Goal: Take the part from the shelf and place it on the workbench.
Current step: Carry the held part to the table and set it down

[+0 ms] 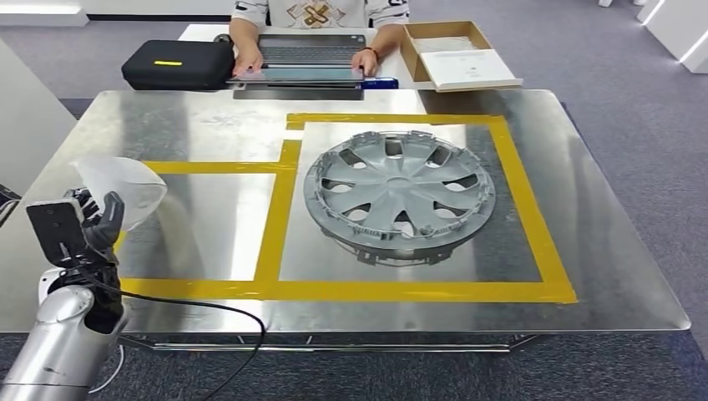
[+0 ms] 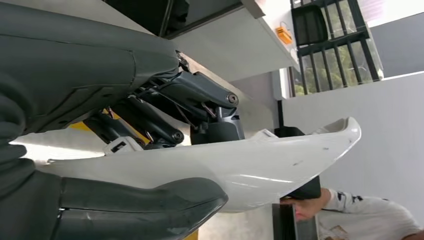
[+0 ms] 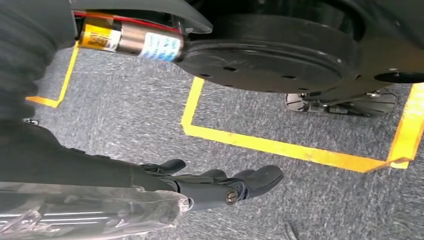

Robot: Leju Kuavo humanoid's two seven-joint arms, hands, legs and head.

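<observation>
My left hand [image 1: 98,221] grips a white, curved plastic part [image 1: 125,188] and holds it over the left end of the steel workbench [image 1: 209,125]. It hangs by the left edge of the smaller yellow-taped box [image 1: 209,224]. Up close, the thumb [image 2: 140,205] lies under the white part [image 2: 250,165] and the dark fingers [image 2: 200,100] press on its other side. My right hand [image 3: 220,185] hangs by my side over grey carpet, its fingers stretched out with nothing in them.
A silver wheel cover [image 1: 399,194] lies in the larger taped box. Behind the bench a person [image 1: 317,12] sits at a laptop [image 1: 309,52], with a black case [image 1: 177,63] and an open cardboard box [image 1: 455,54] alongside. Yellow tape lines [image 3: 280,147] mark the floor.
</observation>
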